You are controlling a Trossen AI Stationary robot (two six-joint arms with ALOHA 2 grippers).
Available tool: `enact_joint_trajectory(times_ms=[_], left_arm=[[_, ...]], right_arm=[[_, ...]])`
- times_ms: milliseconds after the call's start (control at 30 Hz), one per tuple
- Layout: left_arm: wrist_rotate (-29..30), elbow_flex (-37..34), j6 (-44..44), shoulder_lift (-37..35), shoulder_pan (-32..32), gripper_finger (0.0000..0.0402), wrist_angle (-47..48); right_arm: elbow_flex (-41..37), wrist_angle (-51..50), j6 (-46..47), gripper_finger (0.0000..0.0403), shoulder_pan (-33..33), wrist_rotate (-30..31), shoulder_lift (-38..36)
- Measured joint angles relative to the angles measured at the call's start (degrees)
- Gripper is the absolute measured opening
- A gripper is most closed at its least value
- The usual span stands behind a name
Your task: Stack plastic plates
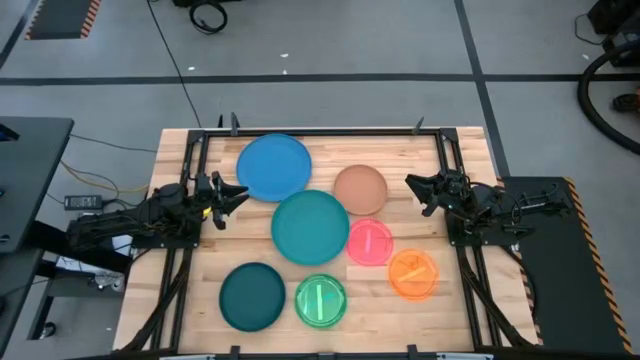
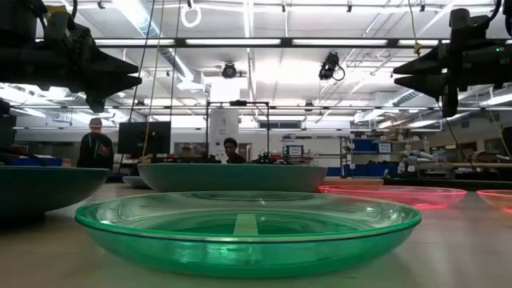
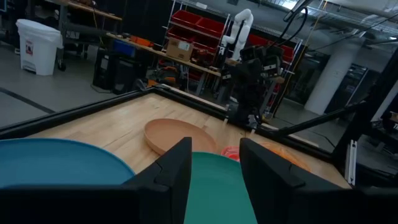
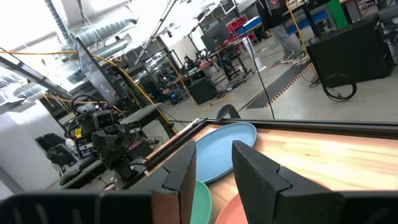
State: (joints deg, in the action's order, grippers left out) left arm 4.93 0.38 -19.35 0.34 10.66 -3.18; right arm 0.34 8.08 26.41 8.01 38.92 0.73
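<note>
The wooden table [image 1: 200,290] fills the middle of the overhead frame. On it, largest first: my blue plate [image 1: 274,167] sits upper centre, the teal plate [image 1: 310,227] just below it at the centre with rims touching or overlapping, and the dark teal plate [image 1: 252,296] lies lower left. The tan-brown plate [image 1: 360,189] is right of centre, upper. Then the small ones: pink plate [image 1: 370,241], orange plate [image 1: 413,274] lower right, green plate [image 1: 321,299] bottom centre. My left gripper [image 1: 238,194] hovers at the left edge, fingers apart, holding nothing. My right gripper [image 1: 412,186] hovers at the right edge, fingers apart, empty too.
</note>
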Motion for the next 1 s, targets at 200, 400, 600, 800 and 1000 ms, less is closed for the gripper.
enact_joint_trajectory(times_ms=[200,400,600,800,1000], left_arm=[[3.7,0.0,-4.1,0.0,0.2,0.0142,-4.3],[8.2,0.0,-2.1,0.0,0.2,0.0142,-8.6],[9.1,0.0,-1.7,0.0,0.2,0.0142,-10.4],[15.5,0.0,4.1,0.0,0.5,0.0142,-15.3],[15.5,0.0,5.6,0.0,0.5,0.0142,-15.2]], right_arm=[[0.0,0.0,0.0,0.0114,0.0,0.0,0.0],[0.0,0.3,0.0,0.0114,0.0,0.0,0.0],[0.0,0.8,0.0,0.0114,0.0,0.0,0.0],[0.0,5.9,0.0,0.0114,0.0,0.0,0.0],[0.0,9.0,-0.2,0.0114,0.0,0.0,0.0]])
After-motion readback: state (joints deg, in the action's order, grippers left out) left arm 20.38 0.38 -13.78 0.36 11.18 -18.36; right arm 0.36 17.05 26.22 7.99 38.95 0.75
